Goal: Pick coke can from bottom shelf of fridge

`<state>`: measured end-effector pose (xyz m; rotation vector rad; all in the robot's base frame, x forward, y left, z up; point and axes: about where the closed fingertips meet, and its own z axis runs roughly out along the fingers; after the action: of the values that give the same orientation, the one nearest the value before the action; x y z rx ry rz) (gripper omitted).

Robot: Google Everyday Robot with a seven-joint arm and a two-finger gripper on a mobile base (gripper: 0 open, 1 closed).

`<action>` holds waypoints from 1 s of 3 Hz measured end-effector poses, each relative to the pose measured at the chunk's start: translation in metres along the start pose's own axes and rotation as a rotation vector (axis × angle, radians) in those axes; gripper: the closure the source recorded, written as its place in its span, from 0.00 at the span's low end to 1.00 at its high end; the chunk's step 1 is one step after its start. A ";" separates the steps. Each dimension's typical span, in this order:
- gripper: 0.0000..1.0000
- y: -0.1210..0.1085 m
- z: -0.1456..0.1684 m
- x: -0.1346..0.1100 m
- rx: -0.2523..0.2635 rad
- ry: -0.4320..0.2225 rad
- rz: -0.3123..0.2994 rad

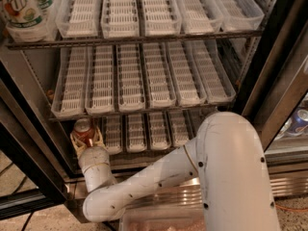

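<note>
Fridge: the fridge [272,76] stands open, with three tiers of white slotted trays in view between dark door edges.
Top tier: long white trays [159,8], with a green-and-white labelled bottle [19,11] at the far left.
Middle tier: a row of white trays [130,78], nothing seen in them.
Bottom shelf: the bottom shelf [156,129] is dimmer, with short white lane trays and a steel front edge below them.
Coke can: the coke can [83,128] is upright at the far left of the bottom shelf, just beside the left wall. Its silver top and red body show.
Gripper: the gripper [85,136] is inside the fridge at the left end of the bottom shelf, pointing up and inward.
Claw state: the cream fingers [75,141] sit one on each side of the can, pressed to its sides and pinching it.
Arm: the white arm [159,177] runs from the lower right, bends low by the fridge sill and rises to the can. Its large rounded housing [236,167] fills the lower right foreground.
Right edge: a bluish can [299,120] shows beyond the door frame.
</note>
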<state>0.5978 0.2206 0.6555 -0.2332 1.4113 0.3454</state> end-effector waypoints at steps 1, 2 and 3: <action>1.00 -0.017 -0.026 -0.005 -0.012 0.088 0.002; 1.00 -0.036 -0.053 -0.009 -0.040 0.184 0.041; 1.00 -0.042 -0.067 -0.009 -0.113 0.266 0.082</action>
<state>0.5505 0.1567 0.6527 -0.3229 1.6684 0.4761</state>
